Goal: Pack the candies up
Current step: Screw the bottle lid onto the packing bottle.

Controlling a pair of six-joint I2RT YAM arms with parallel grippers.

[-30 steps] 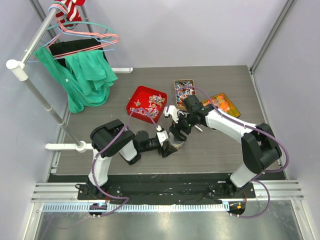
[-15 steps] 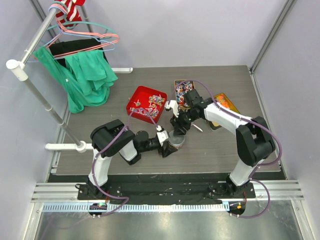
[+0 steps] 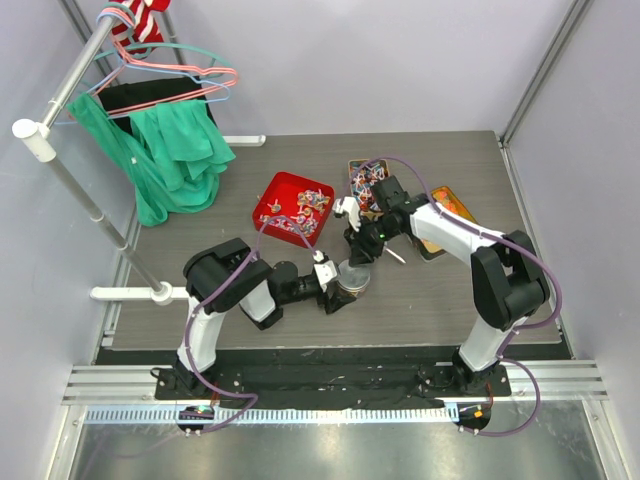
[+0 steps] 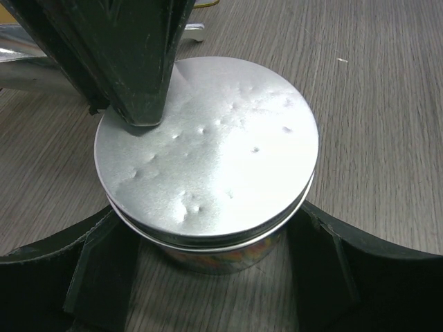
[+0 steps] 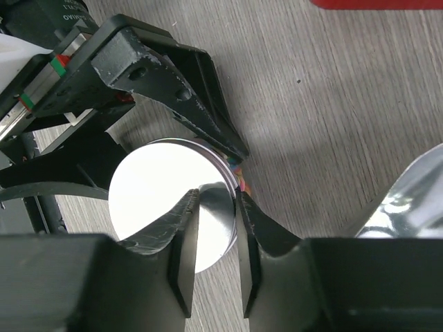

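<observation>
Jar (image 3: pixel 351 282), one, clamped by left end effector (image 4: pixel 208 259); right end effector (image 5: pixel 216 206) narrowed over lid (image 4: pixel 221 138), hold unclear; candies (image 3: pixel 308 208) in one red tray (image 3: pixel 270 197).

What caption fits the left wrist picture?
Left claw holds a clear round jar; right claw touches its dented silver metal lid.
</observation>
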